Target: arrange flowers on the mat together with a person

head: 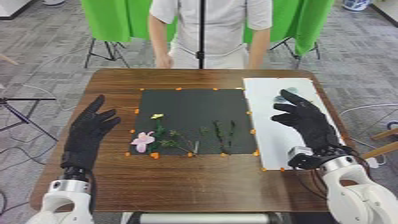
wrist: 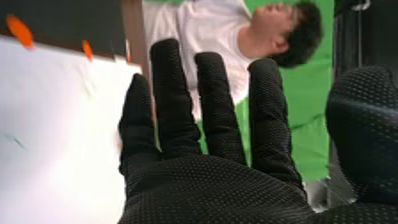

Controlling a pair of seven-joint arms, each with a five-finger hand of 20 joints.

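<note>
Mat: black, held by orange tabs (head: 155, 155) on the brown wooden table (head: 178, 192); the pink bloom (head: 142, 141) lies at its near left corner, the yellow flower (head: 157, 116) farther up on a green stem.
Greenery: leafy sprigs (head: 175, 133) fan out beside the pink bloom; two dark green stems (head: 219, 132) stand roughly side by side, right of the mat's middle, all lying flat.
White sheet: beside the mat (head: 191, 102) on the right, with pale grey-green pieces (head: 306, 92) near its far end; their kind cannot be told.
Left hand (head: 83, 134): above the table left of the mat, fingers extended, thumb wide of them, holding nothing.
Right hand (head: 306, 122): over the white sheet (head: 271, 145), fingers long and parted, thumb wide, palm empty.
Progress: apparently well along, with blooms and greenery laid in the mat's near half; the grey-green pieces may be what is left to place, though the intended layout cannot be told.
</note>
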